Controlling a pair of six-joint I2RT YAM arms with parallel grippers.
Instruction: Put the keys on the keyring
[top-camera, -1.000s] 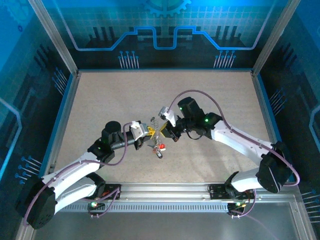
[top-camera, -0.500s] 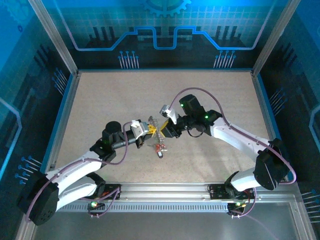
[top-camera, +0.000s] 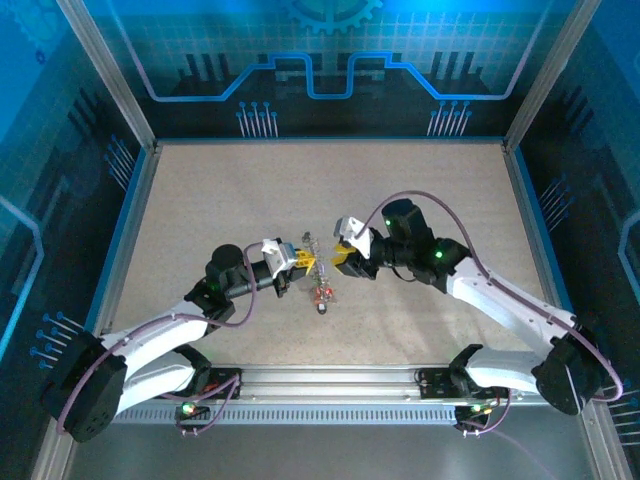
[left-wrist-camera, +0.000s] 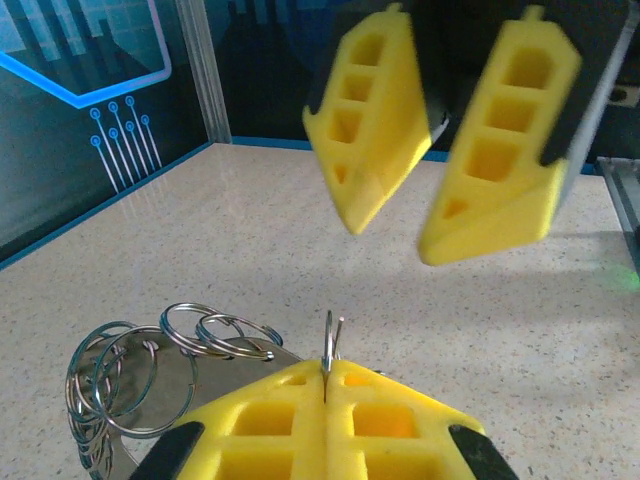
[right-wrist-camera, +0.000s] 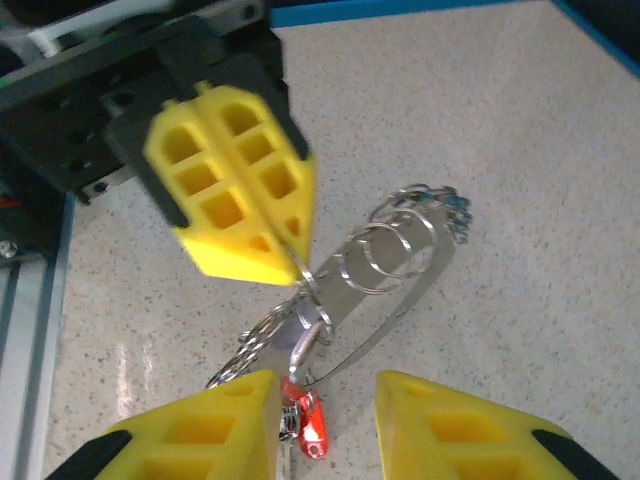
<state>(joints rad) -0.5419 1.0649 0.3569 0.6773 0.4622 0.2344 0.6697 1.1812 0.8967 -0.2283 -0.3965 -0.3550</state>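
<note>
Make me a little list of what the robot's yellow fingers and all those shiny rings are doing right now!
Left fingers: shut, pinching a thin ring seen edge-on
Right fingers: open, holding nothing
Key: red head, just below the rings
Small rings: a silver bunch beside the left fingers
Table: speckled beige
</note>
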